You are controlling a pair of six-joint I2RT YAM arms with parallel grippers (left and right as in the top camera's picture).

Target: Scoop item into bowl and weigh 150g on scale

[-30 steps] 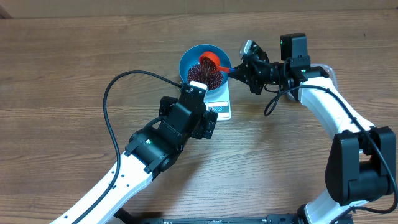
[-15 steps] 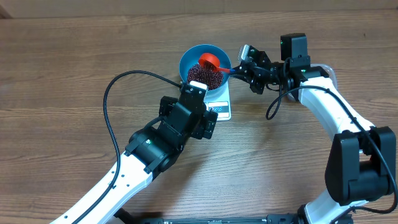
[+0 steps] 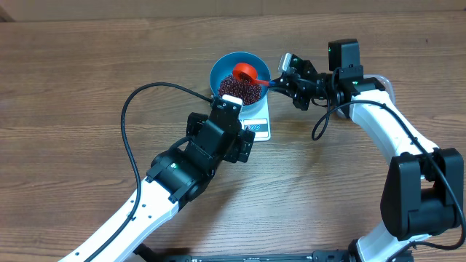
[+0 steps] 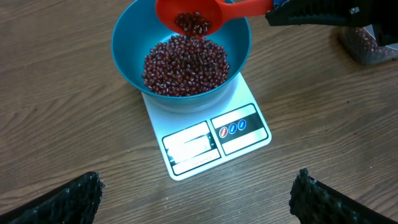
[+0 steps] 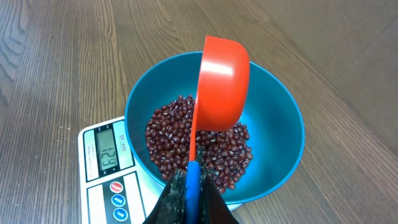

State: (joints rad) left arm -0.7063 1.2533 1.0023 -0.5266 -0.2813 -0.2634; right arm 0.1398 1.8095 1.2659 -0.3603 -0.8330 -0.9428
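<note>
1. the left arm (image 3: pixel 182 167) reaches in from the near left. the left jaws stand wide apart with nothing between them, hanging above the table (image 3: pixel 73 87) just on the near side of the scale.
2. the scale (image 4: pixel 211 140) lies flat on the table about the middle, its display edge turned to the near side. digits show on it, but i can't read them for sure.
3. the bowl (image 4: pixel 124 56) stands on the far part of the scale and overhangs its sides. the beans (image 4: pixel 186 65) lie heaped in its bottom.
4. the scoop (image 4: pixel 165 9) hangs above the far side of the bowl, tipped over toward it, with a few beans in its cup.
5. the right jaws are clamped narrow on the scoop's handle, and the right arm (image 3: pixel 378 116) comes in from the right.
6. far right, behind that arm, a clear tub (image 4: pixel 367 50) holds more beans, well apart from the scale.
</note>
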